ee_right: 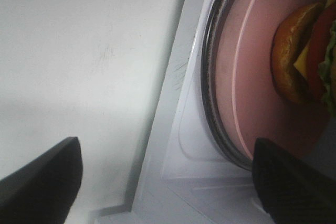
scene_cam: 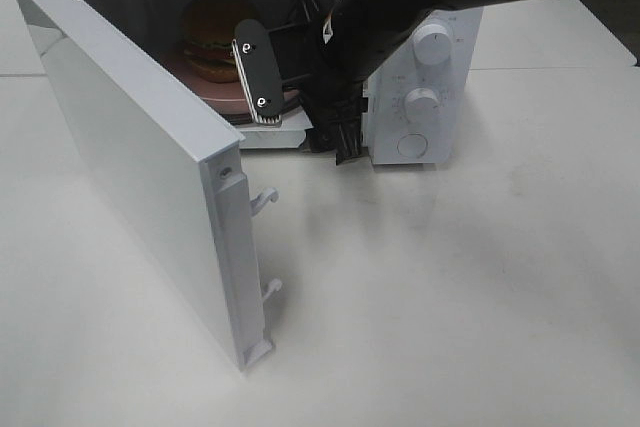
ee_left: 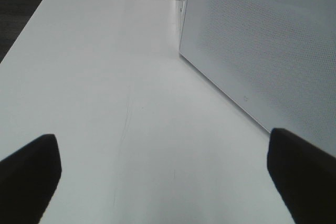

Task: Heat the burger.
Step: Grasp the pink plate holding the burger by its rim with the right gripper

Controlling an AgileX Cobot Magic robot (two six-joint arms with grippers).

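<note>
The burger [scene_cam: 210, 42] [ee_right: 310, 56], with a golden bun, red tomato and yellow cheese, sits on a pink plate [scene_cam: 215, 95] [ee_right: 252, 77] inside the white microwave [scene_cam: 420, 7]. The door [scene_cam: 130, 167] stands swung wide to the left. My right gripper [scene_cam: 300, 112] [ee_right: 168, 182] hangs open at the microwave's mouth, just in front of the plate, holding nothing. The exterior view does not show my left gripper [ee_left: 163, 182]. Its wrist view shows it open and empty over the bare table, beside a white dotted face of the microwave [ee_left: 262, 40].
Two white knobs [scene_cam: 423, 102] and a flat round button below them line the control panel to the right of the opening. The plate rests on a glass turntable [ee_right: 210, 77]. Two latch hooks [scene_cam: 265, 199] stick out of the door's free edge. The white table [scene_cam: 450, 297] spreads out in front.
</note>
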